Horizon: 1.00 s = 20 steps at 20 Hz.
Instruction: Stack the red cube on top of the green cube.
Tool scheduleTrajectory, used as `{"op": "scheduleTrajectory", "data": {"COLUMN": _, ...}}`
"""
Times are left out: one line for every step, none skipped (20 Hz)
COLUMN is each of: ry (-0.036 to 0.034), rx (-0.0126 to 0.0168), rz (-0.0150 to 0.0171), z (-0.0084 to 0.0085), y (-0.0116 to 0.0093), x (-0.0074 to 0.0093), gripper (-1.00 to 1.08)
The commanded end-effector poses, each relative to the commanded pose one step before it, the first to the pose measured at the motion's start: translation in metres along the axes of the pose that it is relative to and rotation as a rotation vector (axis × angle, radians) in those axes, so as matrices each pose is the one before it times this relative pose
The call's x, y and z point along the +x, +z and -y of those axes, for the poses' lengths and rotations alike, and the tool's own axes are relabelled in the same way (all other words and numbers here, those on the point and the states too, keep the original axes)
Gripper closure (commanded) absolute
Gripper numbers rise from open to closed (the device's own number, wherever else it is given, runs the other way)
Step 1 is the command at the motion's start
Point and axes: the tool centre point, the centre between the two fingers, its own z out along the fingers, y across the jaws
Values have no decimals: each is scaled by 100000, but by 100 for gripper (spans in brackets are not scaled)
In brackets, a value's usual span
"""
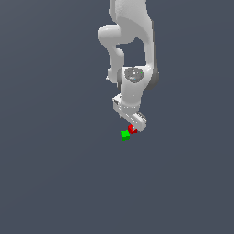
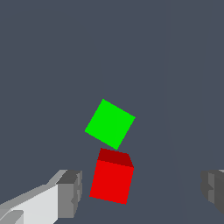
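Approach step, by my reading: gripper (image 2: 139,192) hovers over the red cube (image 2: 111,180), nothing grasped yet. Jaws spread wide, one finger (image 2: 70,193) just beside the cube, the other well off; neither appears to touch it. Red cube sits on the floor (image 1: 55,173) just beside the green cube (image 1: 124,135), apart, both turned at different angles. Next move calls for centring over red, descending, then closing squarely on its faces.
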Motion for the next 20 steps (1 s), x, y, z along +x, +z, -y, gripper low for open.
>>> {"op": "scheduleTrajectory", "data": {"ry": 5380, "rx": 5, "rz": 144, "z": 380, "y": 544, "x": -755, "gripper": -92}}
{"op": "scheduleTrajectory", "data": {"ry": 1881, "rx": 0, "rz": 59, "z": 139, "y": 195, "x": -271, "gripper": -92}}
{"op": "scheduleTrajectory", "data": {"ry": 1781, "rx": 1, "rz": 57, "z": 135, "y": 185, "x": -256, "gripper": -92}}
{"op": "scheduleTrajectory", "data": {"ry": 1678, "rx": 3, "rz": 55, "z": 131, "y": 174, "x": -240, "gripper": -92}}
{"op": "scheduleTrajectory", "data": {"ry": 1572, "rx": 4, "rz": 54, "z": 127, "y": 163, "x": -223, "gripper": -92}}
{"op": "scheduleTrajectory", "data": {"ry": 1467, "rx": 5, "rz": 52, "z": 121, "y": 152, "x": -207, "gripper": -92}}
{"op": "scheduleTrajectory", "data": {"ry": 1361, "rx": 5, "rz": 49, "z": 115, "y": 142, "x": -193, "gripper": -92}}
{"op": "scheduleTrajectory", "data": {"ry": 1255, "rx": 5, "rz": 45, "z": 106, "y": 131, "x": -177, "gripper": -92}}
{"op": "scheduleTrajectory", "data": {"ry": 1142, "rx": 5, "rz": 42, "z": 98, "y": 119, "x": -162, "gripper": -92}}
{"op": "scheduleTrajectory", "data": {"ry": 1033, "rx": 5, "rz": 38, "z": 88, "y": 108, "x": -145, "gripper": -92}}
{"op": "scheduleTrajectory", "data": {"ry": 915, "rx": 4, "rz": 34, "z": 79, "y": 96, "x": -131, "gripper": -92}}
{"op": "scheduleTrajectory", "data": {"ry": 802, "rx": 4, "rz": 30, "z": 69, "y": 84, "x": -114, "gripper": -92}}
{"op": "scheduleTrajectory", "data": {"ry": 687, "rx": 4, "rz": 26, "z": 60, "y": 72, "x": -97, "gripper": -92}}
{"op": "scheduleTrajectory", "data": {"ry": 569, "rx": 4, "rz": 22, "z": 51, "y": 60, "x": -81, "gripper": -92}}
{"op": "scheduleTrajectory", "data": {"ry": 452, "rx": 3, "rz": 18, "z": 42, "y": 47, "x": -64, "gripper": -92}}
{"op": "scheduleTrajectory", "data": {"ry": 338, "rx": 3, "rz": 14, "z": 33, "y": 35, "x": -45, "gripper": -92}}
{"op": "scheduleTrajectory", "data": {"ry": 218, "rx": 3, "rz": 11, "z": 25, "y": 23, "x": -30, "gripper": -92}}
{"op": "scheduleTrajectory", "data": {"ry": 97, "rx": 3, "rz": 6, "z": 17, "y": 10, "x": -14, "gripper": -92}}
{"op": "scheduleTrajectory", "data": {"ry": 0, "rx": 0, "rz": 0, "z": 5, "y": -1, "x": 13, "gripper": -92}}
{"op": "scheduleTrajectory", "data": {"ry": -138, "rx": 5, "rz": 2, "z": -1, "y": -15, "x": 20, "gripper": -92}}
